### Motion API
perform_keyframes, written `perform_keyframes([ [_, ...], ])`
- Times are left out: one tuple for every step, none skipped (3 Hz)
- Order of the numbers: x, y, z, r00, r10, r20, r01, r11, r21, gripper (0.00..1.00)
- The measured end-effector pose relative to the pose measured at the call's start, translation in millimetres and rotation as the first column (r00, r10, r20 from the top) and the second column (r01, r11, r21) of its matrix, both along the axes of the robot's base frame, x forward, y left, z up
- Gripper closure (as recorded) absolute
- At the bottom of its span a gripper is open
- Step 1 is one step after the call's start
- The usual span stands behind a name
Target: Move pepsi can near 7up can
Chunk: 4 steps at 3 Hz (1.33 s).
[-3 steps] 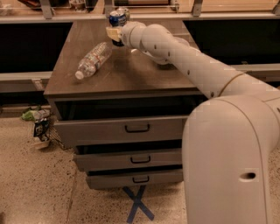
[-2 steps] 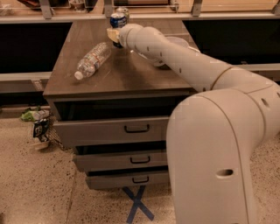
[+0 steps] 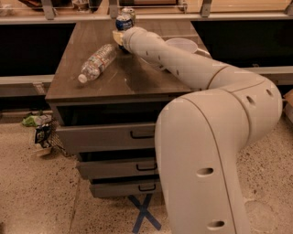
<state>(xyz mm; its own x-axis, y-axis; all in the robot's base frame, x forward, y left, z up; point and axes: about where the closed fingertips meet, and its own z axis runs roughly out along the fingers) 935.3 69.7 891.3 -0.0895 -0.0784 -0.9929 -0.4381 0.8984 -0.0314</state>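
The pepsi can (image 3: 123, 21), dark blue with a silver top, stands upright at the far edge of the dark wooden table (image 3: 137, 77). My gripper (image 3: 120, 35) is at the can's lower part, opening, with a yellowish finger (image 3: 117, 37) showing at its left side; the wrist hides the rest. The 7up can (image 3: 131, 11), pale with a silver top, stands right behind the pepsi can, partly hidden by it. My arm reaches across the table from the lower right.
A clear plastic bottle (image 3: 96, 62) lies on its side on the table's left. A white bowl (image 3: 182, 45) sits to the right behind my arm. Drawers (image 3: 110, 137) are below the top. Litter (image 3: 39, 129) and a blue tape cross (image 3: 144, 213) are on the floor.
My arm's lower part has moved left across the drawers. The gripper stays at the pepsi can at the table's far edge; the pale can still shows behind it.
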Motion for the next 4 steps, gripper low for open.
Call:
perform_keyframes([
  [16, -8, 2, 0.9995, -0.023, 0.020, 0.023, 1.000, 0.019, 0.51],
  [22, -12, 3, 0.9989, -0.036, 0.029, 0.036, 0.999, 0.028, 0.29],
  [20, -13, 5, 0.9995, -0.026, 0.019, 0.025, 0.999, 0.037, 0.05],
  [4, -15, 6, 1.0000, -0.004, 0.003, 0.004, 0.999, 0.036, 0.00],
])
